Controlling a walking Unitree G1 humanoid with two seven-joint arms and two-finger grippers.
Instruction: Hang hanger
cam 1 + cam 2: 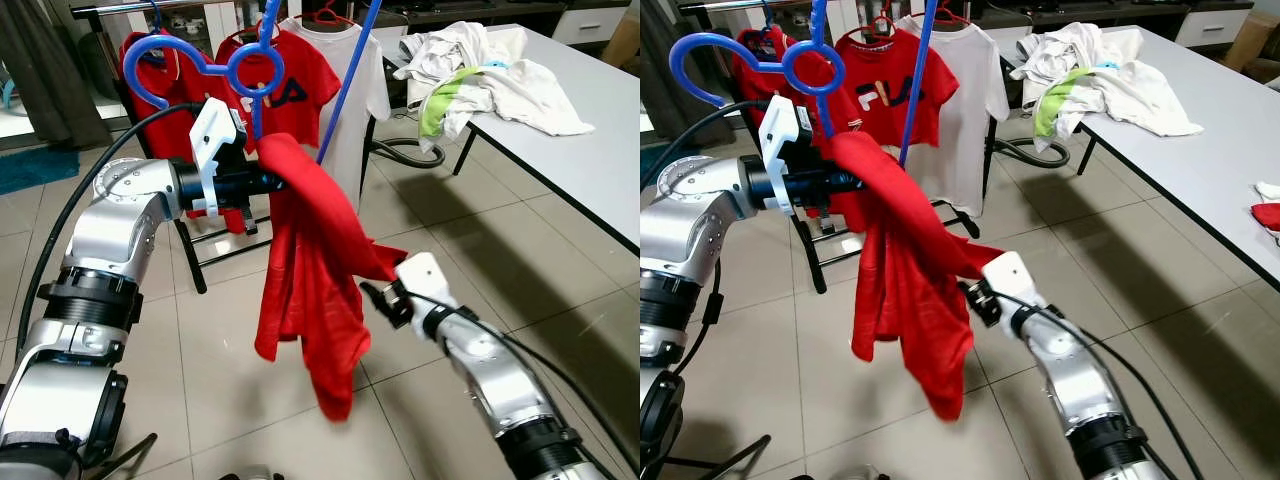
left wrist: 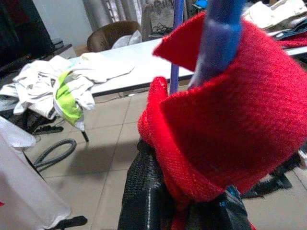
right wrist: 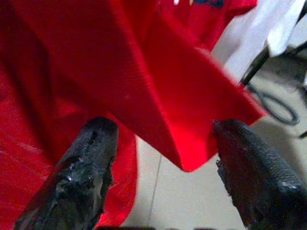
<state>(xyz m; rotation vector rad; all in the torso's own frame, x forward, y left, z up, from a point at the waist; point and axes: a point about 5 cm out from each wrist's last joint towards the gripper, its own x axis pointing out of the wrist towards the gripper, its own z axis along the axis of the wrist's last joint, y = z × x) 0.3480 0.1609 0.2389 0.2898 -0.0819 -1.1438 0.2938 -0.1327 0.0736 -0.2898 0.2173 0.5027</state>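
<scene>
Red shirt [image 1: 305,280] drapes over the blue hanger [image 1: 250,70], clamped by the raised, bent left gripper [image 1: 272,182]; the right gripper [image 3: 163,158], reaching forward, gapes around its hem.

Straight ahead the clothes rack [image 1: 200,262] blocks the way, hung with red shirts [image 1: 300,85] and a white shirt [image 1: 350,90] side by side, little gap between them. The blue hanger [image 1: 245,70] with its red shirt [image 1: 310,290] hangs in the left end effector [image 1: 262,182], right in front of the rack, draping down between both arms. The right end effector [image 3: 163,163] stands spread apart, the red cloth's corner between its fingers. To the right, the counter [image 1: 590,170] with piled clothes [image 1: 480,75] closes that side. Open tiled floor [image 1: 470,250] lies between counter and rack, with a grey hose [image 1: 405,152] coiled near the counter's leg.
</scene>
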